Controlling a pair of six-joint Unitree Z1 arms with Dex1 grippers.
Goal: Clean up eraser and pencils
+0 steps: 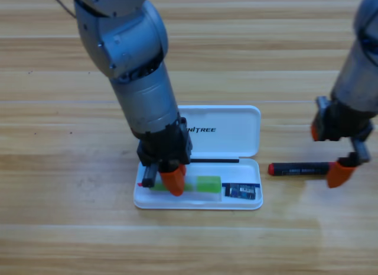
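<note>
We see the left arm come down from the top edge of the table [53, 168] and slant toward the white case [236, 124], which lies open near the middle of the surface with its lid folded back. The left gripper [164, 181] points down into the case's left end, and its orange jaws are closed on the green pencil [208, 184], which lies along the tray. At the tray's right end, just beside that pencil, rests the eraser [242, 191].

The right arm enters at the table's right edge. Its right gripper [331, 154] hangs with jaws spread wide, one orange tip by the far end of the black pencil [300, 168], the other higher up. That pencil lies flat on the wood just beside the case's right edge, outside it, red end toward the case.

The surface is pale planked wood.
</note>
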